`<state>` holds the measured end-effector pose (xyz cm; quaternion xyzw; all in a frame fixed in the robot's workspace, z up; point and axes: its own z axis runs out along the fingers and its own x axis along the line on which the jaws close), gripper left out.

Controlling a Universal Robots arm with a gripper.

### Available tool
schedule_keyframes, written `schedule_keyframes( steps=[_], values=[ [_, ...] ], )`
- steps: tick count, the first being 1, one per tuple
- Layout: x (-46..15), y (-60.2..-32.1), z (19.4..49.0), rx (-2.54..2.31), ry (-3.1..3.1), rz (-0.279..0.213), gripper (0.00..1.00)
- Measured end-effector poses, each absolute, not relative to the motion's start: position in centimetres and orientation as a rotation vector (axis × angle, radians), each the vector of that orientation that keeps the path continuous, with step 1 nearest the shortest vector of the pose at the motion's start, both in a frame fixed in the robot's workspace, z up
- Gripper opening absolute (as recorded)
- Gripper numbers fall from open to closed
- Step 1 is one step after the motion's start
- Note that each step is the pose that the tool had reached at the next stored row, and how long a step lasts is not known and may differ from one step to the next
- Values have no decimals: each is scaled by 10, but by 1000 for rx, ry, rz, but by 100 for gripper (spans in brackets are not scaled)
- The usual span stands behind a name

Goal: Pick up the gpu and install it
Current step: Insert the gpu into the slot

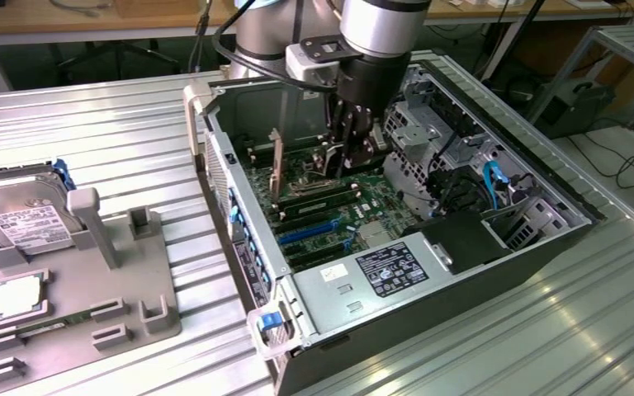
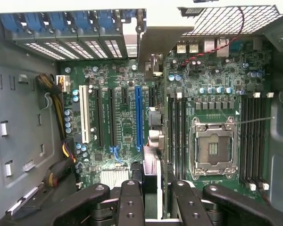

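The gpu (image 2: 152,165) appears edge-on in the wrist view as a narrow dark slab. It runs from between my fingers (image 2: 132,200) toward the silver bracket at the case's rear slots. My gripper (image 2: 153,201) is shut on it, deep inside the open PC case (image 1: 537,177). The card stands upright over the motherboard (image 2: 118,80), right beside the long blue slot (image 2: 139,117). In the exterior view the gripper (image 1: 350,157) hangs low above the board, and the gpu's upright end (image 1: 277,169) stands toward the exterior view's left, near the rear wall.
A CPU socket (image 2: 212,146) and RAM slots (image 2: 252,141) lie on one side of the card, a white slot (image 2: 85,115) and cables (image 2: 56,108) on the other. The power supply (image 1: 389,268) fills the case's near end. A hard drive (image 1: 26,219) rests on a grey fixture (image 1: 86,289).
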<state>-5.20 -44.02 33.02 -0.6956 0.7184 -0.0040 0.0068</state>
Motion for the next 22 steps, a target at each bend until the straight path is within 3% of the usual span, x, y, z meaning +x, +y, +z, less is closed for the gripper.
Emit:
schedule_keyframes(
  steps=[22],
  values=[
    [-62, -456, 301, -2187, 2242, -2, 28]
  ],
)
